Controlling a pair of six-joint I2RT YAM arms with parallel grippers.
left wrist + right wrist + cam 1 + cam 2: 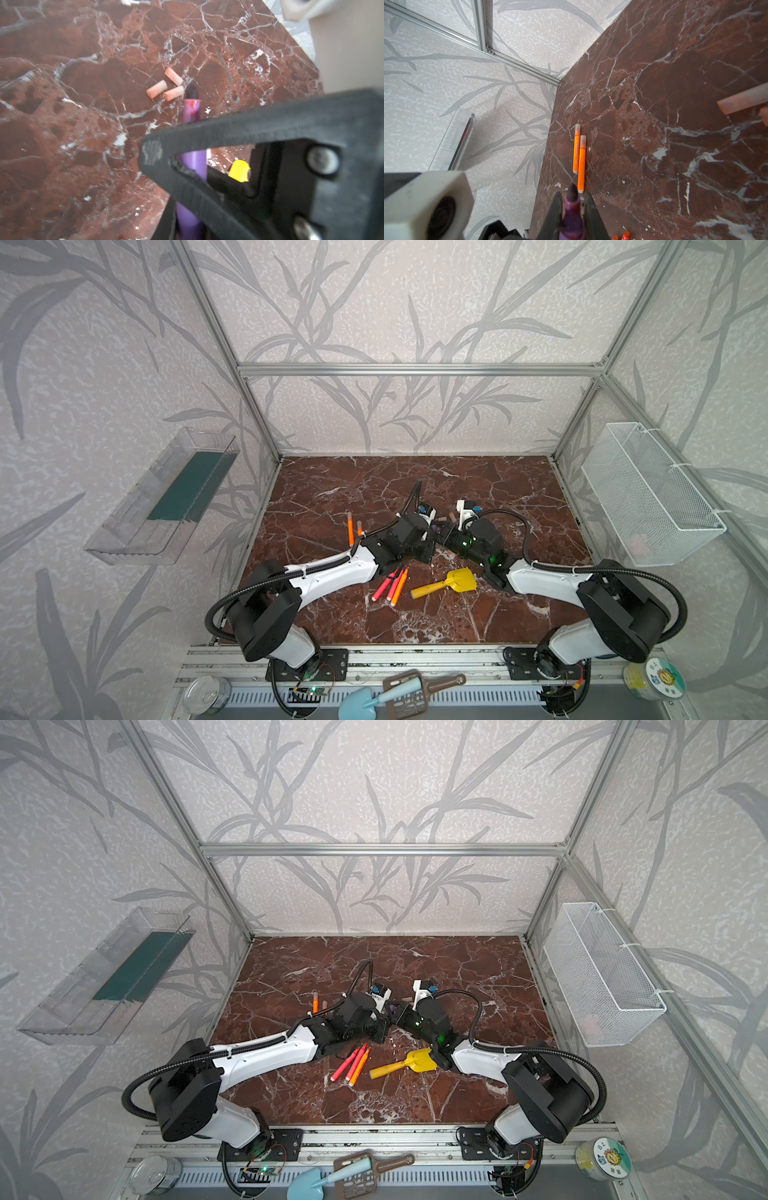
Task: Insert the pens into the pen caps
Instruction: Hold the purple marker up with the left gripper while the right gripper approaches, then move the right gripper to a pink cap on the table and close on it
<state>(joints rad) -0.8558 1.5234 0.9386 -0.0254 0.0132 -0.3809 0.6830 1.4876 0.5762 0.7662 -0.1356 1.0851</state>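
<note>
Right claw (572,195) is pinching the purple pen (572,221) by its forward barrel, with the bare dark nib projecting past the fingertips. The pen is held over the tabletop (83,124) at mid-workspace, where both claws meet in both top views. Left claw (149,154) has its fingertips closing on the pen with no cap between them. The pen runs between its fingers, and I cannot tell whether they touch it. Three loose pen caps (174,93) lie clustered on the tabletop just beyond the nib. Two orange pens (581,166) lie side by side on the left-arm side, pale caps apparently fitted. Three more pens (392,587) lie beside the yellow toy shovel (446,584). Assessment: capping the purple pen is the step in hand. I should keep the pen in the left claw, open the right claw and with it take one cap by its closed end, mouth clear. I then line its bore up with the nib and press straight along the barrel while the left grip holds firm. The caps look light and round, so a glancing approach would likely scatter them.
</note>
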